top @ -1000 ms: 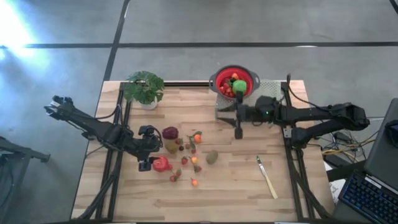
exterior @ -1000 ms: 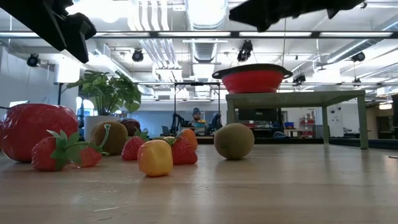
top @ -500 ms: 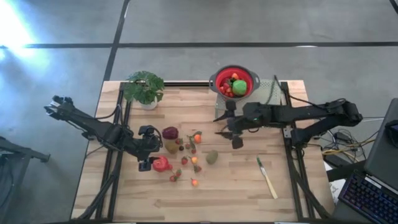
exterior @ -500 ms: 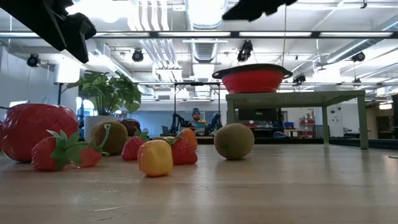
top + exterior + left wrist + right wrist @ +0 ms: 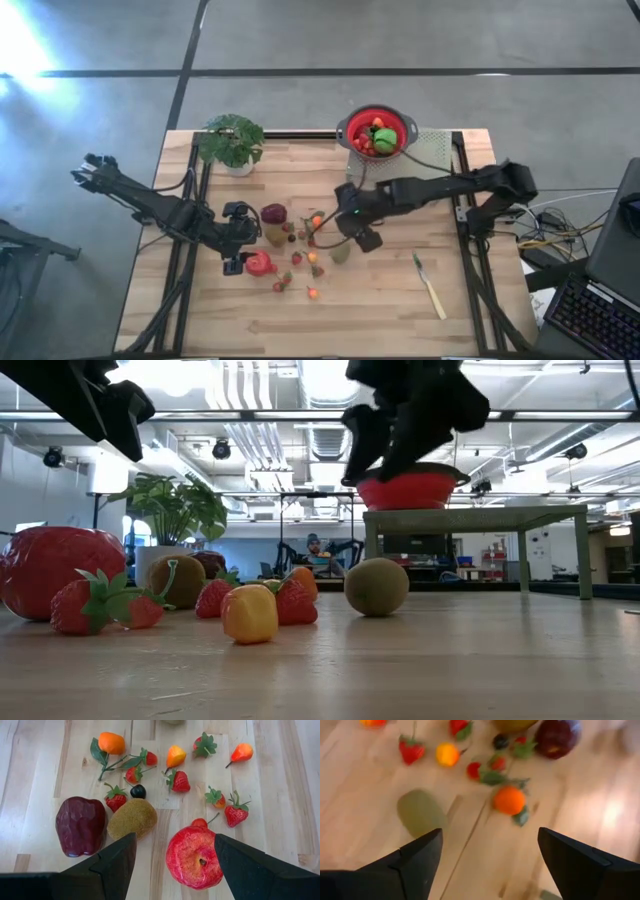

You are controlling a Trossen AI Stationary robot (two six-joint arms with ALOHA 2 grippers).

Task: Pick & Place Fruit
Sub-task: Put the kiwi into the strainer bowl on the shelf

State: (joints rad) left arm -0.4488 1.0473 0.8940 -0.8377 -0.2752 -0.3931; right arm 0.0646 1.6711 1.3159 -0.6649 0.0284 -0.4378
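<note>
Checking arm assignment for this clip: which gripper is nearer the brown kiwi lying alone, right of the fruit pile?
Right. The right gripper hangs open just above and beside the kiwi. The left gripper sits open across the fruit pile, by the big red fruit.

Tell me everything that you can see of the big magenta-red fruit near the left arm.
The big magenta-red fruit is round like a pomegranate, with a glossy, plastic-looking skin mottled pink to red and a small dark pit facing the wrist camera. A small red fruit with a stem lies against one end. The big fruit lies on the wooden table, just ahead of the left gripper, whose open jaws do not touch it. A brown kiwi lies beside it, apart.
</note>
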